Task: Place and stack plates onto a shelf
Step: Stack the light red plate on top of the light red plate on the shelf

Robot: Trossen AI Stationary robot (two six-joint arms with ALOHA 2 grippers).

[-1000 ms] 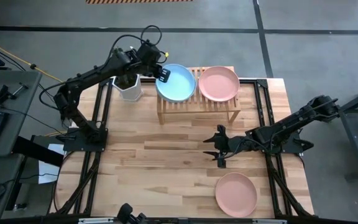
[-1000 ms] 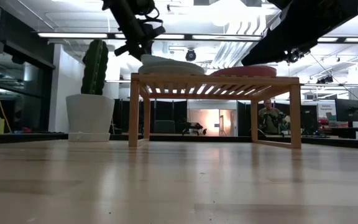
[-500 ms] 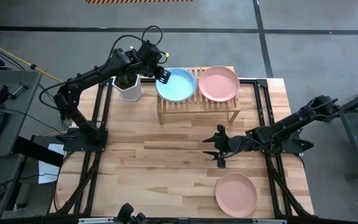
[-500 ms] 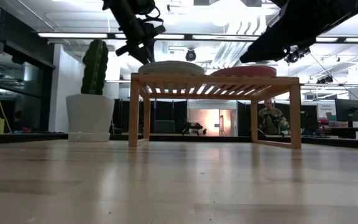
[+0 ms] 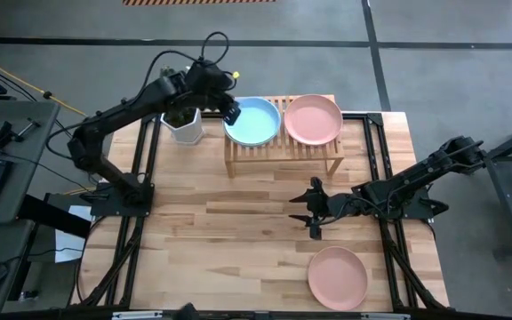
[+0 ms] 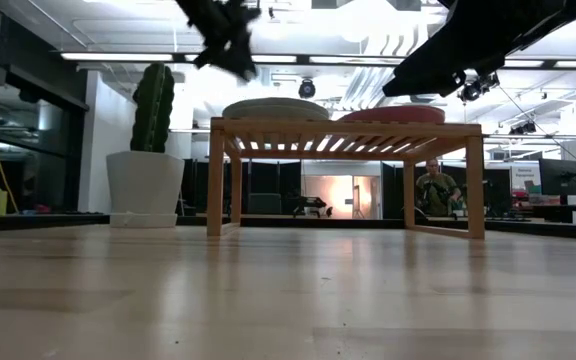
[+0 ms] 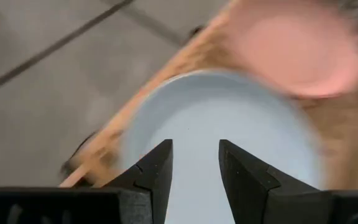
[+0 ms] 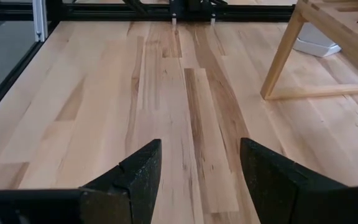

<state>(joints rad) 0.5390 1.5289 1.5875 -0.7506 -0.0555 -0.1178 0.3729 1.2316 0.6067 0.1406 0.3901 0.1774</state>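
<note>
A light blue plate point(image 5: 252, 120) tops a stack point(image 6: 275, 108) on the left half of the wooden shelf point(image 5: 284, 158). A pink plate point(image 5: 314, 120) lies on the shelf's right half. Another pink plate point(image 5: 337, 277) rests flat on the table near the right front corner. My left gripper point(image 5: 229, 111) is open, hovering above the blue plate's left rim point(image 7: 166, 93) and clear of it point(image 6: 230, 45). My right gripper point(image 5: 314, 209) is open and hangs over bare table point(image 8: 201, 149) in front of the shelf. The plates under the blue one hardly show.
A white pot point(image 6: 146, 185) with a cactus point(image 5: 183, 124) stands just left of the shelf, close under my left arm. Bare wood lies between the shelf and the near edge. Black frame rails run along the table's sides. A person sits far behind the table point(image 6: 433, 190).
The blue plate, whose left edge was held raised above the stack a second ago, has settled flat on it. My left gripper has let go of it and risen clear, drawing slightly toward the table's left.
</note>
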